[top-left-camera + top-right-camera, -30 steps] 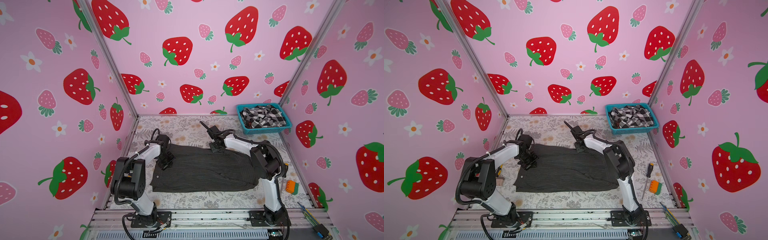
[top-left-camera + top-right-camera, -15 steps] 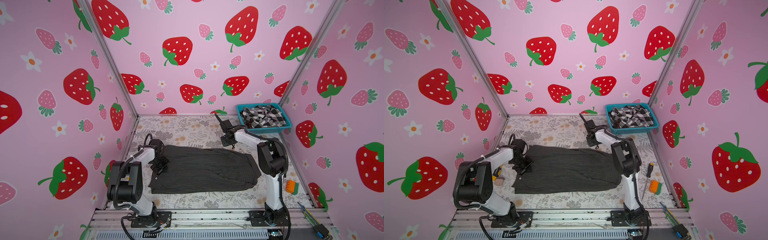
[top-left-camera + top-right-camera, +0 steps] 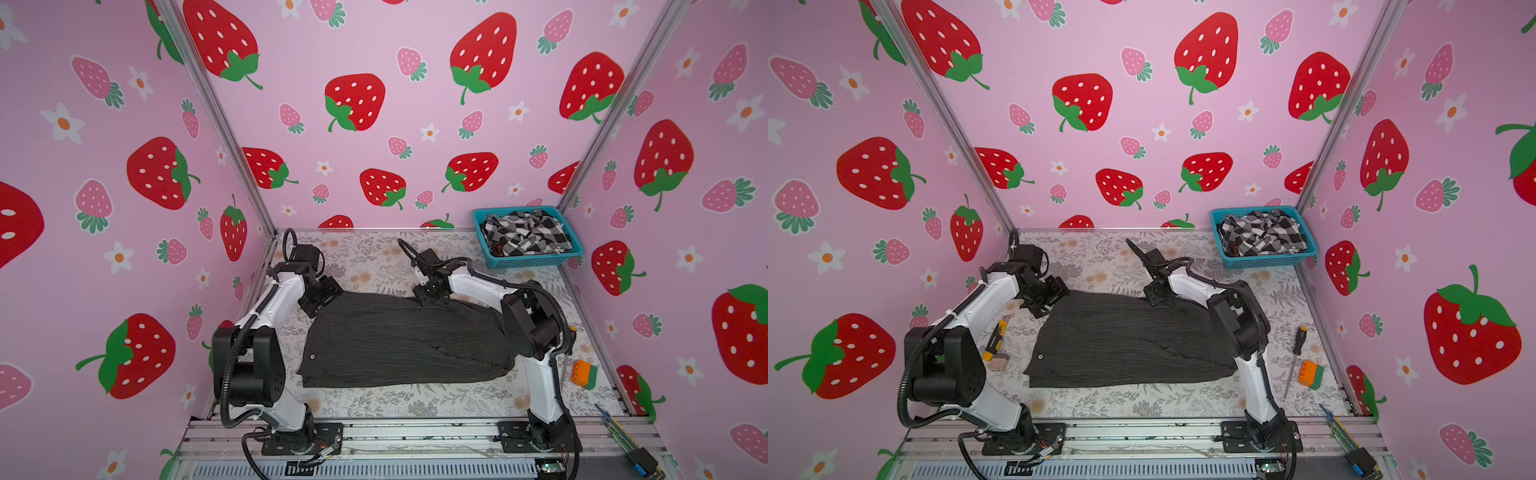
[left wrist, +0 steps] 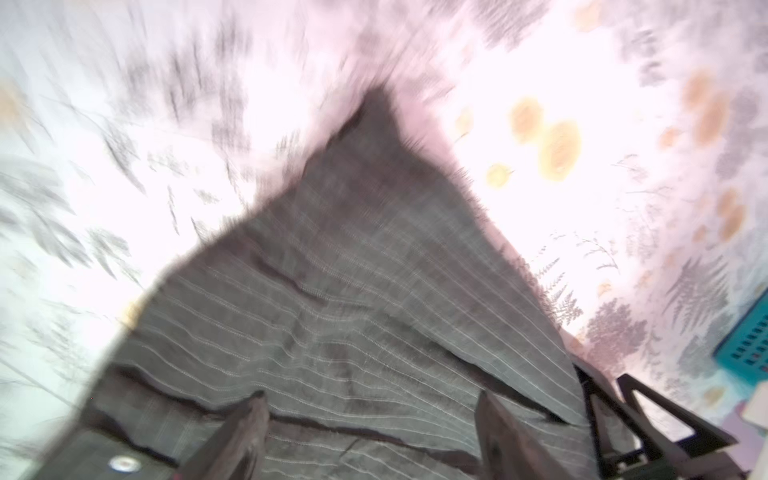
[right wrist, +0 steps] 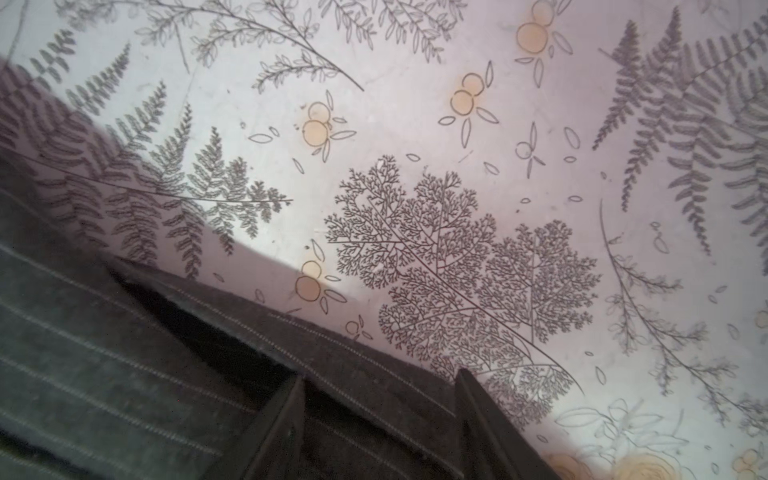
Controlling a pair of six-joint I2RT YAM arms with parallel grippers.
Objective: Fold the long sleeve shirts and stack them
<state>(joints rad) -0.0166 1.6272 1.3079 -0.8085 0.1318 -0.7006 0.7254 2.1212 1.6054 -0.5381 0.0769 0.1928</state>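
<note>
Both grippers are standing spread, gripping nothing. The left gripper [image 3: 322,297] is poised at the pinstriped shirt's [image 3: 399,340] upper-left corner and the right gripper [image 3: 430,291] at its top edge. Mid-frame, this shirt is lying partly folded, so further folds are likely remaining. The checked shirt [image 3: 525,235] is sitting crumpled in the blue basket [image 3: 536,261], upper right.

The pinstriped shirt [image 3: 399,336] is thin woven cloth, matt charcoal, with one glossy button [image 3: 312,356]. The checked shirt [image 3: 525,235] looks like soft matt cloth, lying in a perforated plastic basket [image 3: 536,261]. The printed tabletop [image 5: 415,124] is smooth and faintly sheened. My left arm [image 3: 278,299] wears glossy white plastic; the base rail [image 3: 415,432] is brushed metal.
</note>
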